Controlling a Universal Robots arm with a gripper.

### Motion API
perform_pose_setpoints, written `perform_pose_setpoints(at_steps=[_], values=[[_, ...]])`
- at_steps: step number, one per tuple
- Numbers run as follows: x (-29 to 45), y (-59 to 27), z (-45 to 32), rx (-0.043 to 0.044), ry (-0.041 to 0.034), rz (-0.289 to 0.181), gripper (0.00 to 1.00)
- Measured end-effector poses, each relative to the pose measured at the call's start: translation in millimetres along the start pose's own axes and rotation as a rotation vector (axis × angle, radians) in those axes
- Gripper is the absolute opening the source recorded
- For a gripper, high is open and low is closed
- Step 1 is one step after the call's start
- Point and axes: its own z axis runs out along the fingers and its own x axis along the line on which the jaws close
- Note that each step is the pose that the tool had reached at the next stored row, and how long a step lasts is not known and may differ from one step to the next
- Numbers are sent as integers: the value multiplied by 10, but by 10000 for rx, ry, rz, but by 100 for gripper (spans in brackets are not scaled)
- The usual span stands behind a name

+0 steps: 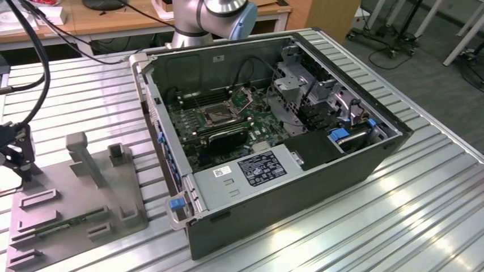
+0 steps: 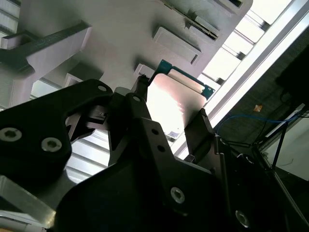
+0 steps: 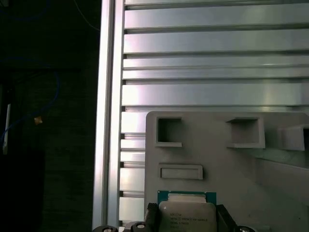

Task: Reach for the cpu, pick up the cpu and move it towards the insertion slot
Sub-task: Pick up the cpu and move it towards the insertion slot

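Observation:
The cpu (image 2: 175, 99), a flat square chip with a pale metal top and a green rim, sits between my gripper's (image 2: 169, 108) two black fingers (image 2: 140, 94). They press on its opposite edges, so the gripper is shut on it. In the first wrist view the cpu (image 3: 187, 212) is over the near edge of the grey plastic tray (image 3: 270, 169). In the exterior view my gripper (image 1: 18, 161) hangs at the far left, over the tray's (image 1: 76, 192) left end. The insertion slot (image 1: 214, 116) lies well to the exterior view's right, on the green board inside the open computer case (image 1: 302, 187).
The tray has square recesses (image 3: 169, 130) and upright grey posts (image 1: 79, 150); a green memory stick (image 1: 64, 225) lies in it. The ribbed metal table (image 1: 423, 215) ends in an edge rail (image 3: 108, 121) beside the tray. Black cables (image 1: 38, 62) hang above the gripper.

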Motion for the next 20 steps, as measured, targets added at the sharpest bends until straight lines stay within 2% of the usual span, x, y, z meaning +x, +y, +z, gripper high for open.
perform_pose_setpoints(at_steps=[20], values=[[-3, 10, -161, 1, -16, -1, 55]])
